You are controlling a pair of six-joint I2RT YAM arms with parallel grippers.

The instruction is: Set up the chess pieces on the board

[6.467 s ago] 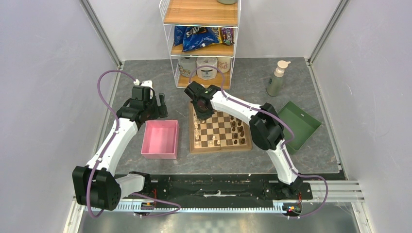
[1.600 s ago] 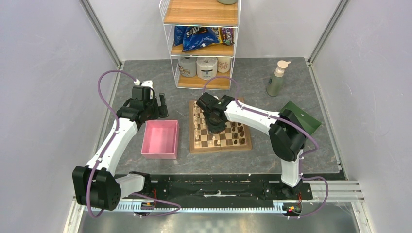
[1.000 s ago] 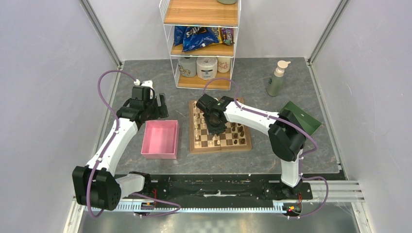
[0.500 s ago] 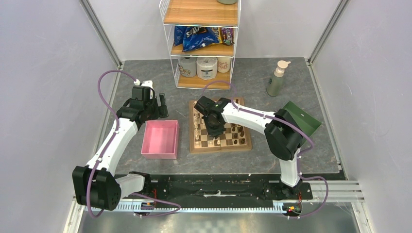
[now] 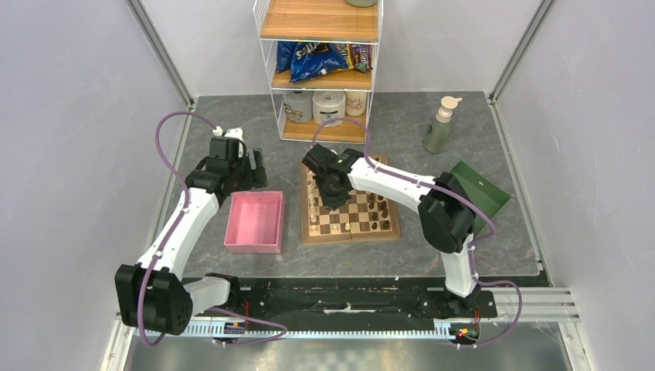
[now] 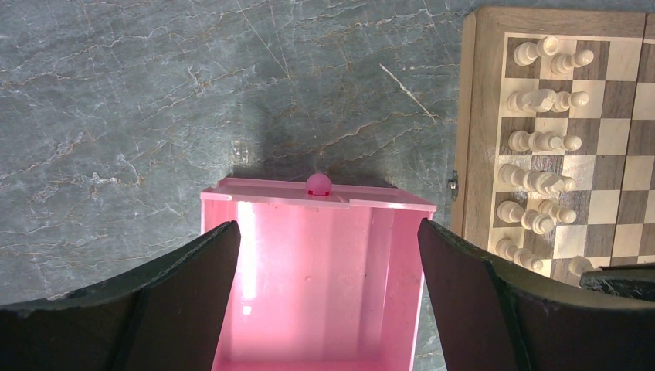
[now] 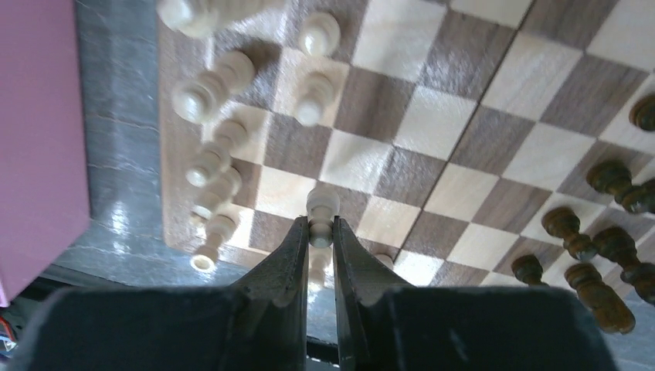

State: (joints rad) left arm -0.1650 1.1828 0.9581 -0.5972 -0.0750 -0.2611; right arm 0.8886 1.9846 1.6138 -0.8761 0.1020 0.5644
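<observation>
The board (image 5: 349, 235) lies at the table's middle, seen also in the right wrist view (image 7: 463, 154) and at the right edge of the left wrist view (image 6: 473, 116). Cream-white chess pieces (image 7: 208, 166) crowd its left columns; dark ones (image 7: 595, 247) stand at its right. My right gripper (image 7: 321, 229) is shut on a cream-white pawn (image 7: 322, 202), pinching its stem over the board's near-left squares. In the top view this gripper (image 5: 330, 193) hangs beside the white rows (image 5: 313, 205). My left gripper (image 6: 328, 232) stands open and empty over the pink tray (image 6: 324, 286).
The pink tray (image 5: 255, 222) sits left of the board, a green tray (image 5: 479, 197) to its right. A wire shelf (image 5: 320, 69) with snacks and rolls stands behind the board. A pump bottle (image 5: 440, 127) is at the back right.
The right gripper's jaws have closed onto the white pawn, and the gripper has shifted a little toward the board's far-left part. The left arm has not moved.
</observation>
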